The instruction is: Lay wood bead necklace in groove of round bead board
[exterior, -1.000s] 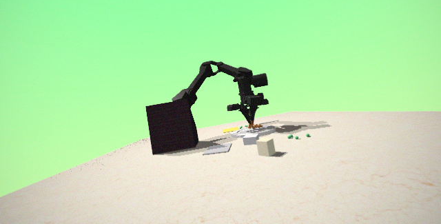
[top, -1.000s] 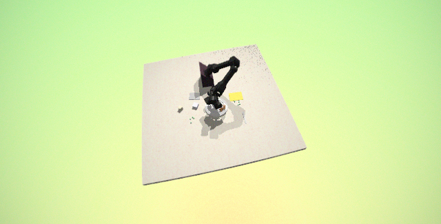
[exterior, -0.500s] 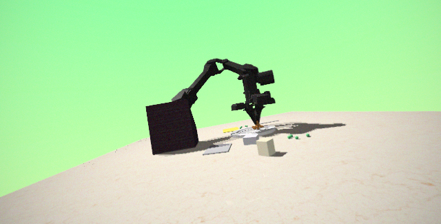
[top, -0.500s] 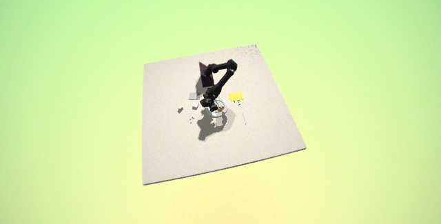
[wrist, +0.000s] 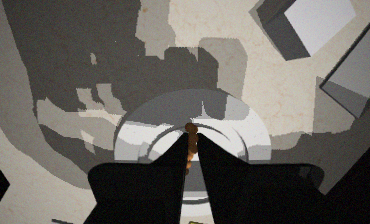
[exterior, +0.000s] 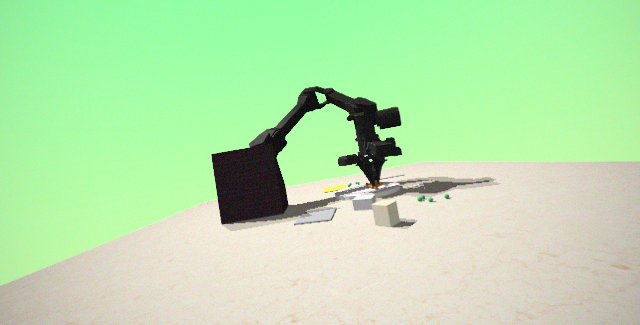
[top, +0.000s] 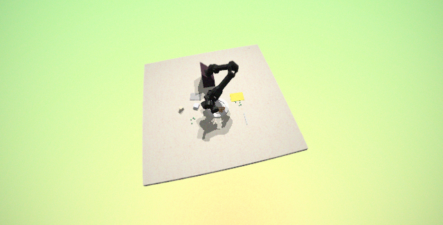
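The wood bead necklace (top: 221, 109) (exterior: 370, 185) (wrist: 191, 128) is a small brown bunch of beads over the round bead board. My gripper (exterior: 374, 182) (wrist: 192, 136) is shut on it. In the wrist view, a few beads show at the fingertips and a short line of them runs down between the fingers; the rest is hidden by the fingers. The white round bead board (top: 217, 115) (exterior: 393, 191) (wrist: 256, 131) lies flat under the gripper, its ring groove partly covered by the fingers and shadow. I cannot tell whether any beads touch the groove.
A white block (top: 196, 106) (exterior: 364, 202) (wrist: 320, 22) and a grey plate (top: 194, 97) (exterior: 316, 216) lie beside the board. A beige block (top: 181, 110) (exterior: 385, 213) stands farther out. A yellow sheet (top: 237, 96) lies opposite. Small green balls (exterior: 446, 196) are scattered on two sides. A dark box (exterior: 250, 185) stands by the arm's base.
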`<state>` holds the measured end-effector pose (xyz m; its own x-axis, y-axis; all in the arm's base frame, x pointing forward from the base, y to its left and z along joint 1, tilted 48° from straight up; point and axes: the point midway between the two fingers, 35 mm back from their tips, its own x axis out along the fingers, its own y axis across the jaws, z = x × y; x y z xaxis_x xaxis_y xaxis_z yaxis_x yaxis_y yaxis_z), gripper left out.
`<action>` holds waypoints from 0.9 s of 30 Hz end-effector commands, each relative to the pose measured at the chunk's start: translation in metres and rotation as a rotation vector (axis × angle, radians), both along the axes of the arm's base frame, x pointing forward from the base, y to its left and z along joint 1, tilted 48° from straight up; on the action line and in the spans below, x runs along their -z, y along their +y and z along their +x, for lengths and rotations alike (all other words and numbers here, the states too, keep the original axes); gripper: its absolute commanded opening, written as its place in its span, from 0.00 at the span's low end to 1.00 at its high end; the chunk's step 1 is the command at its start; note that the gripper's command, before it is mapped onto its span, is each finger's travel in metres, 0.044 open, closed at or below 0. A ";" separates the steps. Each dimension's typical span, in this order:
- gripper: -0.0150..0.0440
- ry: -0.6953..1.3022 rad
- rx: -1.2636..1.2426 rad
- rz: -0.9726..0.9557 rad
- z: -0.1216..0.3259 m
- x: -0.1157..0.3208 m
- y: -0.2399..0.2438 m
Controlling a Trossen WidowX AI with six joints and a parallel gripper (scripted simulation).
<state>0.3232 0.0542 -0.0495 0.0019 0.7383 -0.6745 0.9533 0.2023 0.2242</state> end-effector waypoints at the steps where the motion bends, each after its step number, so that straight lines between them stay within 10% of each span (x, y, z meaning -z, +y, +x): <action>1: 0.25 0.005 0.004 0.003 -0.001 0.004 0.004; 20: 1.00 0.001 0.002 0.001 0.000 -0.005 -0.006; 27: 1.00 0.011 0.004 0.005 -0.002 -0.008 -0.008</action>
